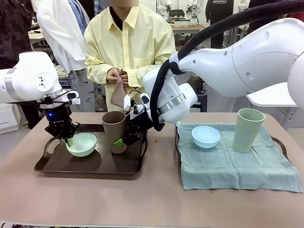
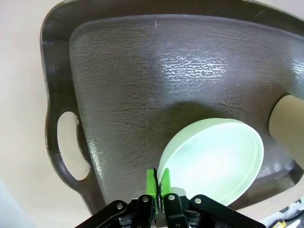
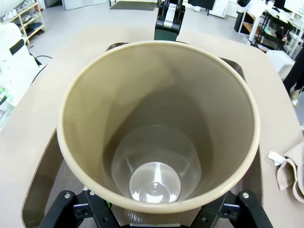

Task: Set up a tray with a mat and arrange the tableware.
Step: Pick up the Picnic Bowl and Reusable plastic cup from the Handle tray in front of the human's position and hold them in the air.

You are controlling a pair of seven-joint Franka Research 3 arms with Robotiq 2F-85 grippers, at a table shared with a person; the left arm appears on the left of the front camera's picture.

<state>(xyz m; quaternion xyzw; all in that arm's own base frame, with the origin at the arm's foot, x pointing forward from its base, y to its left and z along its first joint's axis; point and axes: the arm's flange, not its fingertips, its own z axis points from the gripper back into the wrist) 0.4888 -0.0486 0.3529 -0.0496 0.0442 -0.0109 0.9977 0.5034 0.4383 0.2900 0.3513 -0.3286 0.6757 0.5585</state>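
Brown tumbler [image 1: 113, 127] partly behind right fingers [image 1: 118, 141]

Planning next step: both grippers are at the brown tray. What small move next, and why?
Probably lift both: left gripper pinches the mint green bowl at its rim, right gripper holds the brown tumbler, and the brown tray under them has no mat.

Robotics lab, research sort. White right arm [image 1: 247, 57] with thick black cable hose [image 1: 213, 28] reaching over plain table [image 1: 142, 199]; left arm [image 1: 28, 78] alongside. Person [image 1: 128, 47] standing at far side, another person [image 1: 59, 28] close behind. Bare grey floor [image 3: 80, 19], open shelf [image 3: 21, 12] of boxes, white unit [image 3: 14, 47] with trailing cable, cluttered desks [image 3: 280, 23] beyond. Further work table [image 1: 190, 26] far back, perhaps carrying equipment; too small to tell.
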